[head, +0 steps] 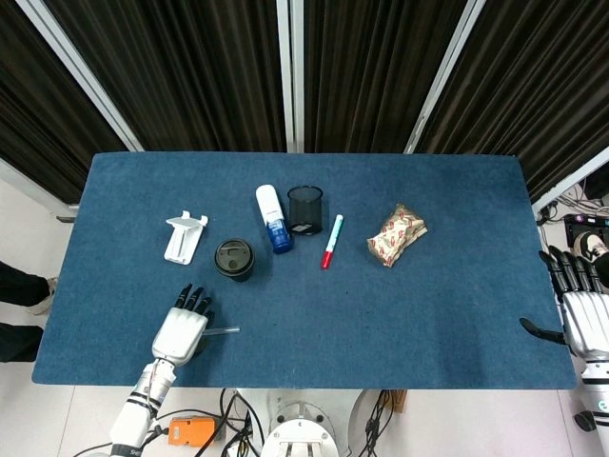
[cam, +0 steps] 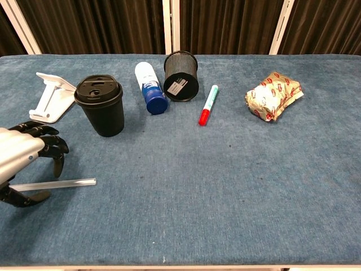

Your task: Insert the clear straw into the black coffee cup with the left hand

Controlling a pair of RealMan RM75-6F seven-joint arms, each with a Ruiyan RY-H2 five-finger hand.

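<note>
clear straw (cam: 62, 183) lies flat on the table (head: 400, 305); our left hand (cam: 25, 161) hovers over it, fingers apart, nothing grasped, so pickup and insertion into the black cup (cam: 101, 106) remain.

- The bench (cam: 237, 186) is covered in deep blue cloth.
- The coffee cup (cam: 101, 107) and its lid are black all over.
- Near the cup, the straw (cam: 70, 183) is clear.
- Right of the cup, the bottle (cam: 150, 87) is white with a blue cap.
- The mesh holder (cam: 181, 76) is black with a pale label.
- The marker (cam: 208, 105) is teal and white, red-capped.
- The snack packet (cam: 273, 95) is tan with a red print.
- The left robot hand (cam: 25, 155) is silver with black fingers.
- The stand (cam: 49, 97) left of the cup is white.
</note>
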